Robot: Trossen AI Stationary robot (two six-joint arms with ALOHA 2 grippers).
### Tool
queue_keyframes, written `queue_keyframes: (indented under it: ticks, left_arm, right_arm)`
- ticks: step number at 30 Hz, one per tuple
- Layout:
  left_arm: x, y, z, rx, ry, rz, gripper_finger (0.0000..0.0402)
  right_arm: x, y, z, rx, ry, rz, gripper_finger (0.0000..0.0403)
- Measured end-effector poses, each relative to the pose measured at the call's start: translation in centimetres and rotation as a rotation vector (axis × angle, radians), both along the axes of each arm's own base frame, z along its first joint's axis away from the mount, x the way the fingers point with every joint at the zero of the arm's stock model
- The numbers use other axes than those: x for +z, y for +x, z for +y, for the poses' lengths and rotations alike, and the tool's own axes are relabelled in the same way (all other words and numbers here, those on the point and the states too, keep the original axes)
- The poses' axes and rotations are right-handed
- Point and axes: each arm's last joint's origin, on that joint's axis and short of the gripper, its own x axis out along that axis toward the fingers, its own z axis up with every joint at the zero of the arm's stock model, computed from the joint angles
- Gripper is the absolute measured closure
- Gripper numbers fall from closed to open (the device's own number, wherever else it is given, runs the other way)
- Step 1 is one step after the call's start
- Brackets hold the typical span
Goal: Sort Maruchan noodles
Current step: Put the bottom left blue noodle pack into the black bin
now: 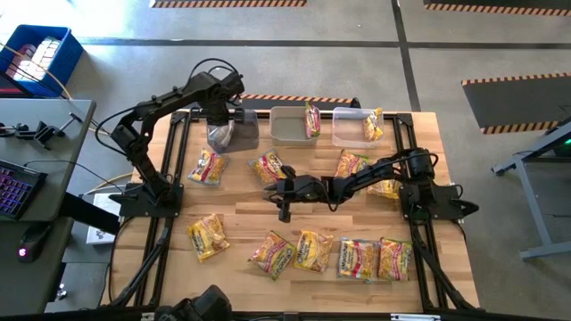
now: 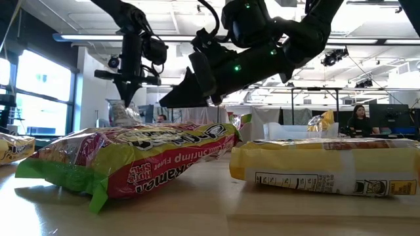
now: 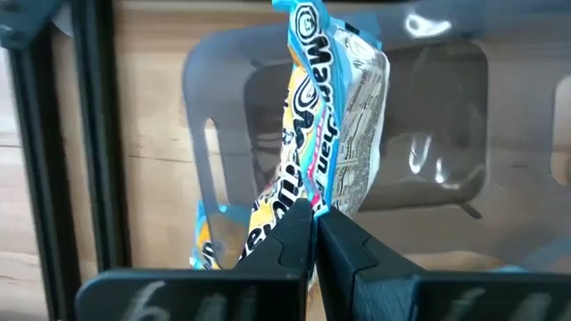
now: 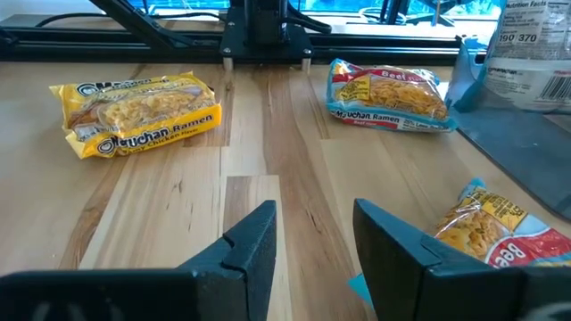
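One packet [image 3: 335, 134] pinched by its crinkly edge between left gripper [image 3: 314, 234] fingers, hanging over grey bin [image 3: 428, 107] | light, floppy, slippery film; brittle inside, grab seams | right gripper [image 4: 314, 234] fingers apart, empty, packets beyond its tips

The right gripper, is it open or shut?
Open: the right gripper shows a gap between its fingers, with nothing held, above the bare table.

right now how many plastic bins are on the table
3, in a row along the far edge of the table: left bin, middle bin, right bin. None appear hidden.
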Motion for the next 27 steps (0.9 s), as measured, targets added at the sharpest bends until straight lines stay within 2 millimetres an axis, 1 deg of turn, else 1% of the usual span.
queue_keyframes:
  ticks: [6, 12, 15, 20, 27]
  left_arm:
    - [-0.5, -0.2, -0.1, 0.012, -0.006, 0.005, 0.0401]
    - [-2.7, -1.2, -0.5, 0.034, -0.06, 0.057, 0.0401]
    - [-3.4, -1.3, -0.6, 0.029, -0.072, 0.068, 0.0401]
    - [-3.0, -1.2, -0.4, -0.025, -0.047, 0.084, 0.0392]
    - [-1.6, -0.8, 0.1, -0.124, -0.015, 0.072, 0.0348]
  right_arm:
    - [0.0, 0.0, 0.2, 0.005, 0.0, 0.0, 0.0269]
    - [0.0, 0.0, 0.7, 0.013, -0.024, 0.001, 0.0269]
    - [0.0, 0.0, 0.8, 0.016, -0.029, 0.002, 0.0269]
    - [0.0, 0.0, 0.8, 0.015, -0.03, 0.002, 0.0269]
    - [0.0, 0.0, 0.7, 0.012, -0.031, 0.002, 0.0269]
